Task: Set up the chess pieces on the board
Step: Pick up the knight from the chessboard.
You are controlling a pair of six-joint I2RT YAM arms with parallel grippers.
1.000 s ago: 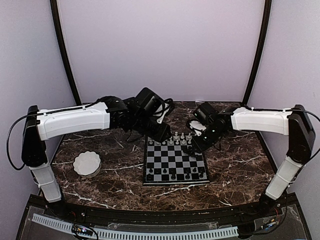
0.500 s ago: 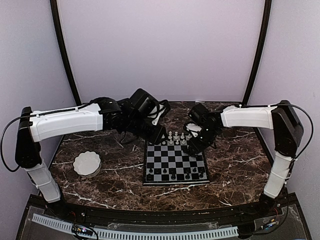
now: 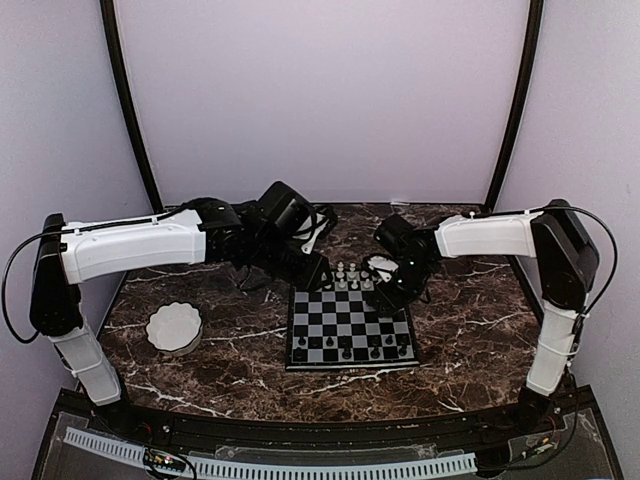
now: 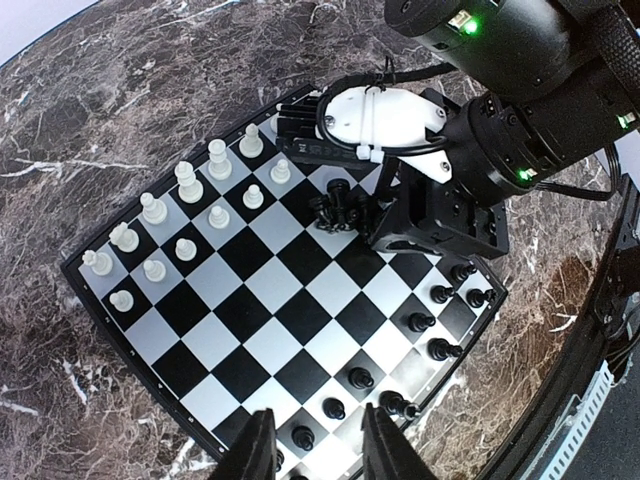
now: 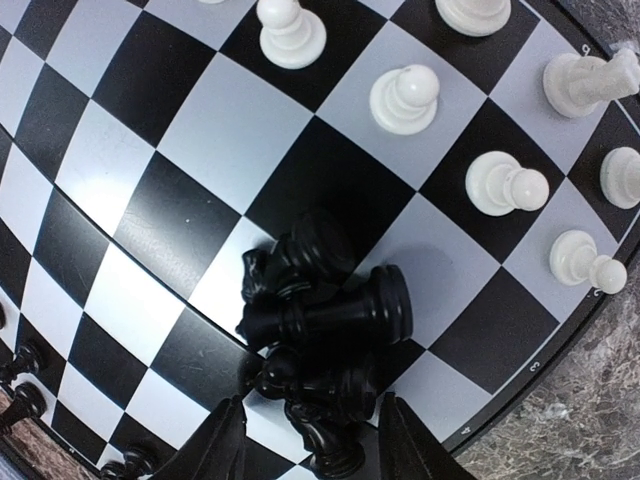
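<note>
Marble tabletop (image 3: 470, 330) | one board (image 3: 350, 325) | one bowl (image 3: 174, 327) | left claw (image 4: 317, 435) spread | right claw (image 5: 310, 425) spread over heaped black chessmen (image 5: 325, 315)

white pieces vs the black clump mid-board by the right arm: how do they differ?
Pose: the white pieces stand upright, while the black clump lies toppled on its side.
Spacing: the white pieces sit one to a square in two rows, while the black clump is heaped, its pieces touching and spilling over several squares.
Shared: both rest on the board.
</note>
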